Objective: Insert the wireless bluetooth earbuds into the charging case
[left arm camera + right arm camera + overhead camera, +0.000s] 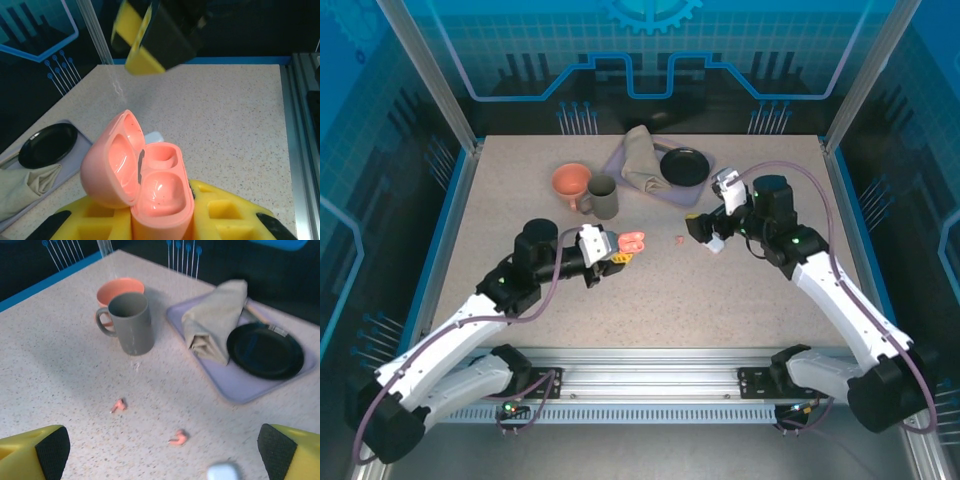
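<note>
Left gripper [611, 250] pinched the open salmon-pink plastic charging case [156, 192] at its base. Mid-table lay a tiny salmon-pink earbud [118, 405] and its twin [178, 438] (probably light, slick, skittish; pinch across the bulb). Right gripper [162, 456] hovered, fingers spread wide.

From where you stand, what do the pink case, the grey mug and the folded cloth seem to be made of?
The pink case looks like glossy moulded plastic: light glints off its smooth hollows. The grey mug seems matte ceramic, perhaps plastic; it barely shines. The folded cloth looks like soft woven fabric, creased.
</note>
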`<control>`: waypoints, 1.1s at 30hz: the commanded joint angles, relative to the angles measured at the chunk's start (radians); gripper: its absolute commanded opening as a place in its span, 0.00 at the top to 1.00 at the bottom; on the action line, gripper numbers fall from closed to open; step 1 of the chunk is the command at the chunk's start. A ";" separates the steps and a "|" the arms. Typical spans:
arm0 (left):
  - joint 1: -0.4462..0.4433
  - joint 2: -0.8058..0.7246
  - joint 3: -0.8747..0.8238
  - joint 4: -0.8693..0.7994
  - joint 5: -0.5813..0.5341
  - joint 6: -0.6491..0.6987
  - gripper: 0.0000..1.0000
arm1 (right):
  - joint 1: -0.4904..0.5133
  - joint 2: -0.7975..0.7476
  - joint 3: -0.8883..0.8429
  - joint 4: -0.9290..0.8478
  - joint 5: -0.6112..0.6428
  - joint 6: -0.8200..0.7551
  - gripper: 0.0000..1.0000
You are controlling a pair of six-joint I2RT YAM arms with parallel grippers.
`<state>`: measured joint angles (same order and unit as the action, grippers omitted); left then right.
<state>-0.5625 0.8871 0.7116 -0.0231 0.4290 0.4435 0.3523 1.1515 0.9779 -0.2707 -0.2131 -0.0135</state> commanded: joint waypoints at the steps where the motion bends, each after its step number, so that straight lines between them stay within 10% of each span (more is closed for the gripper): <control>1: -0.007 -0.049 -0.016 -0.017 -0.019 -0.018 1.00 | -0.012 0.078 0.038 -0.041 -0.064 0.122 0.00; 13: -0.008 -0.141 -0.022 -0.063 -0.029 -0.022 1.00 | 0.104 0.606 0.427 -0.341 -0.136 0.063 0.37; 33: -0.008 -0.177 -0.037 -0.085 -0.032 -0.043 1.00 | 0.257 1.094 0.770 -0.363 -0.103 0.089 0.43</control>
<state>-0.5625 0.7231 0.6891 -0.1081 0.4030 0.4179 0.6014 2.2135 1.7046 -0.5919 -0.3145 0.0719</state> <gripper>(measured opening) 0.231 0.570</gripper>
